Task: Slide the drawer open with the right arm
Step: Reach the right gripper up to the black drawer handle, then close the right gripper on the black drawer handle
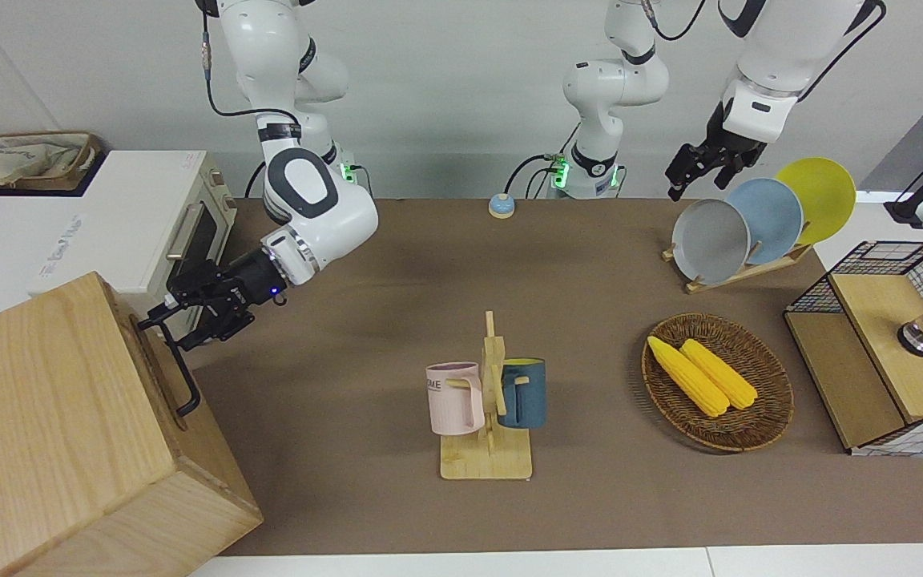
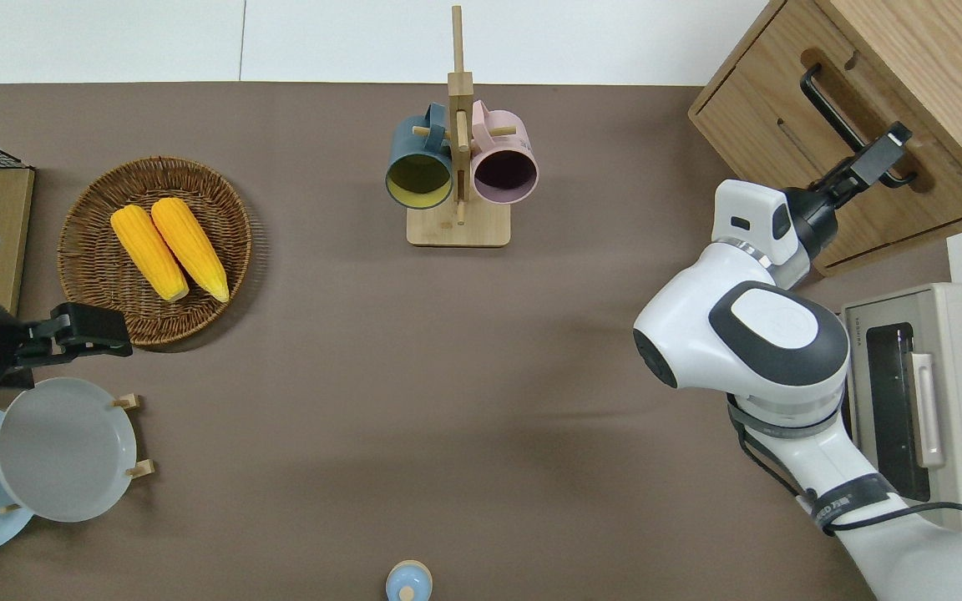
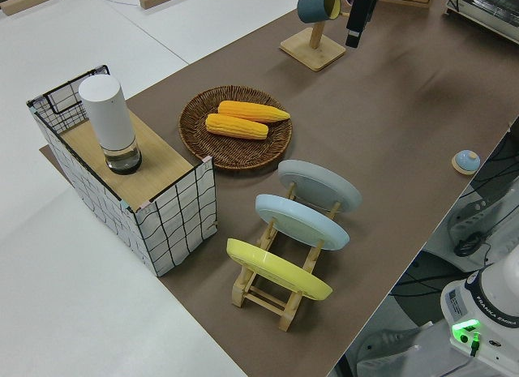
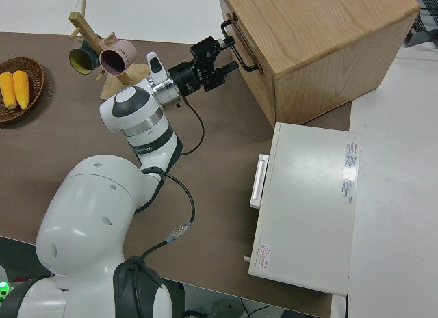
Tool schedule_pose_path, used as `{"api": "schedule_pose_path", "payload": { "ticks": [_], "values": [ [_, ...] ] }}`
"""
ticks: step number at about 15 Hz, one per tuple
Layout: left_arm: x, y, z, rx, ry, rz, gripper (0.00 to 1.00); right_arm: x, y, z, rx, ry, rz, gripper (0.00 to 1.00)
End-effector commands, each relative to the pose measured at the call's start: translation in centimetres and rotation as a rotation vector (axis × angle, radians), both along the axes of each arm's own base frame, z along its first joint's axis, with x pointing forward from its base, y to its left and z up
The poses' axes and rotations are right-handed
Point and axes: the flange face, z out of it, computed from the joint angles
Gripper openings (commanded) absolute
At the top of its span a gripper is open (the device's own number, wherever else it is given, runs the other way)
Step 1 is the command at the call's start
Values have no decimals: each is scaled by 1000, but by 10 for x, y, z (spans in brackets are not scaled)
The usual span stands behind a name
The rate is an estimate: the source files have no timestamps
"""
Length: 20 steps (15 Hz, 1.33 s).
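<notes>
The drawer (image 2: 844, 159) sits in the front of the pale wooden cabinet (image 1: 53, 433), which stands at the table corner farthest from the robots at the right arm's end. It looks closed, its face level with the cabinet front. Its black bar handle (image 2: 853, 125) runs along the upper part of that face.

The right gripper (image 2: 886, 154) is at the end of the handle nearer to the robots, its fingers spread with one above and one below the bar, as the right side view shows (image 4: 229, 48). Whether the fingers (image 1: 159, 319) touch the bar I cannot tell. The right arm (image 2: 748, 334) reaches across the table edge at its own end.

Just beside the cabinet, nearer to the robots along that same edge, stands the white toaster oven (image 2: 924, 417). Toward the middle of the table's edge farthest from the robots is the mug rack (image 2: 458, 167) with a blue and a pink mug. A wicker basket (image 2: 88, 309) holding two corn cobs (image 2: 168, 250) lies toward the left arm's end.

The left arm is parked, and its gripper (image 1: 698, 167) is wide open.
</notes>
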Motion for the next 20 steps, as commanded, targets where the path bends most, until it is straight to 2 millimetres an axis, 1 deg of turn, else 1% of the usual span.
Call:
{"api": "schedule_pose_path", "payload": {
  "ticks": [1, 2, 3, 5, 7, 10, 11, 12, 15, 17, 20],
  "values": [
    [-4, 2, 5, -1, 3, -4, 993, 12, -7, -4, 12, -20, 55, 805],
    [-4, 2, 4, -1, 5, -2, 993, 13, -9, -4, 10, -19, 62, 785],
    [-4, 2, 5, -1, 3, -4, 993, 13, -8, -4, 13, -22, 70, 735],
    [-4, 2, 4, -1, 5, -4, 993, 14, -8, -4, 12, -24, 79, 559],
    [-4, 2, 5, -1, 3, -4, 993, 17, -7, -3, 11, -25, 99, 479],
    [-4, 2, 5, -1, 3, -4, 993, 20, -8, -2, 15, -26, 102, 222],
    [-4, 2, 5, -1, 3, -4, 993, 20, -8, -3, 12, -25, 104, 97],
    [-4, 2, 5, -1, 3, -4, 993, 20, -7, -3, 10, -25, 107, 1],
    [-4, 2, 5, -1, 3, -4, 993, 20, -5, -2, 10, -28, 111, 0],
    [-4, 2, 4, -1, 5, -2, 993, 19, 3, -2, 13, -28, 117, 0],
    [-4, 2, 5, -1, 3, -4, 993, 15, 21, 1, 23, -33, 127, 0]
  ]
}}
